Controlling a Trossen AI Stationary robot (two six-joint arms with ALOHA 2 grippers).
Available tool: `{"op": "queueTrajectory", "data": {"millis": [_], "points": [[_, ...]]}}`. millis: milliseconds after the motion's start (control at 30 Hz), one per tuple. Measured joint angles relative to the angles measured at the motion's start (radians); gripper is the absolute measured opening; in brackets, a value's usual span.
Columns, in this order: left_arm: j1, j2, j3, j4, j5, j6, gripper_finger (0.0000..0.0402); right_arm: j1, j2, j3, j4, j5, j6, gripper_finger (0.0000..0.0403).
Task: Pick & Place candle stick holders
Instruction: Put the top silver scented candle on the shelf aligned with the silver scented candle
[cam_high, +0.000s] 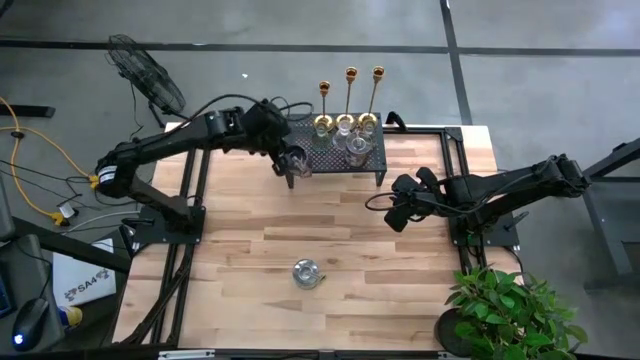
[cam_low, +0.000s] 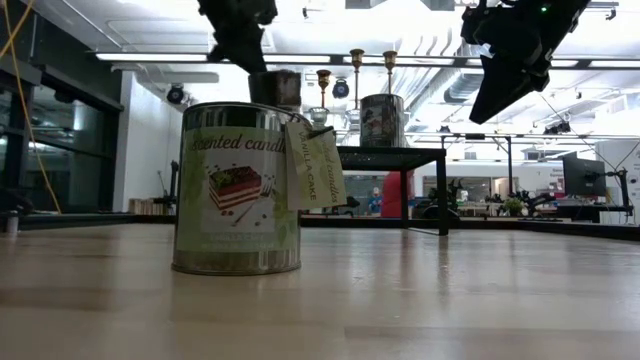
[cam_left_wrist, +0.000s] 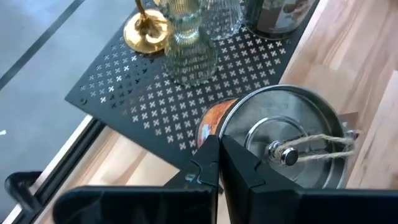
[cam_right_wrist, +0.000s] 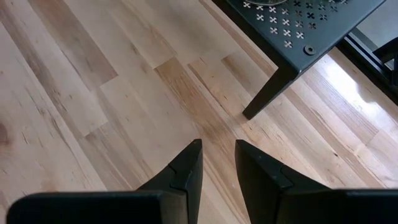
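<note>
The black mesh stand (cam_high: 335, 150) sits at the far edge of the wooden surface (cam_high: 250, 240), and most things are placed on it. Three tall brass candle stick holders (cam_high: 350, 95) stand in a row along the stand's back edge on round gold bases, with slim stems and small cups on top. Short ribbed clear glass holders (cam_left_wrist: 186, 53) cluster just in front of them on the perforated top, probably staged there so each can be lifted off in turn.

The left tool (cam_left_wrist: 219, 165) hovers at the stand's near-left corner, its fingers pressed together and holding up a metal tin (cam_left_wrist: 292, 146) whose lid knob carries a twine loop. It seems to be carrying that tin to the stand, not a holder. A second tin, a scented candle (cam_low: 238, 190), stands alone on the surface well in front of the stand.

The right tool (cam_right_wrist: 217, 165) hangs above bare wood just off the stand's near-right leg (cam_right_wrist: 267, 93), fingers slightly spread and empty, apparently waiting.
</note>
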Motion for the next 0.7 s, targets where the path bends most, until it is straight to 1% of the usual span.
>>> {"op": "queueTrajectory", "data": {"millis": [100,333,467,700], "points": [[0.027,0.031,0.0,0.041,0.053,0.016,0.0,0.0,0.0,0.0,0.002,0.0,0.0,0.0087],[0.035,0.099,0.0,0.143,0.078,0.018,0.0,0.0,0.0,0.0,0.001,0.0,0.0,0.0087],[0.035,0.122,0.0,0.196,0.078,0.015,0.0,0.0,0.0,0.0,0.001,0.0,0.0,0.0087],[0.035,0.146,0.0,0.239,0.061,0.01,0.0,0.0,0.0,0.0,0.001,0.0,0.0,0.0087]]}}
